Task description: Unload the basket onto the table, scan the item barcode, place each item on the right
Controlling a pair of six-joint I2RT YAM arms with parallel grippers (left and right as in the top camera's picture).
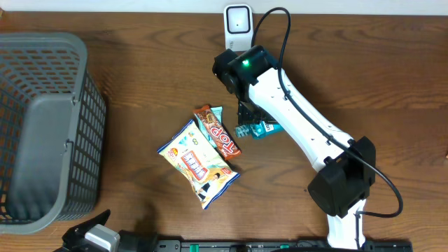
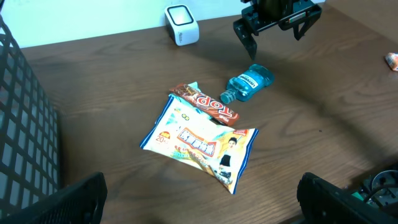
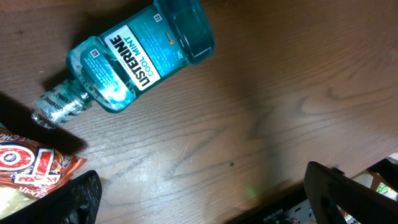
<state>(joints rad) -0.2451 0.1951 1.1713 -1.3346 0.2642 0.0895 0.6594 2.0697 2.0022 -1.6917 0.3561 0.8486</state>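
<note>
Hovering above mouthwash bottle [image 2: 250, 84] with right gripper [image 2: 275, 34] spread wide, pinching nothing. Idling with left gripper [image 2: 205, 202] spread too. Leaving bottle lying sideways just beside candy bar [image 2: 208, 104], well apart from scanner [image 2: 181, 25]. Seemingly awaiting pickup; scanning apparently not begun.

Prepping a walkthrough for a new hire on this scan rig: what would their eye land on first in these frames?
The teal Listerine Cool Mint bottle lies on its side mid-table, and the right gripper hovers open near it. Beside the bottle, a red Top bar lies partly over a snack bag. The white scanner stands at the far edge, and a grey basket sits at the left.
</note>
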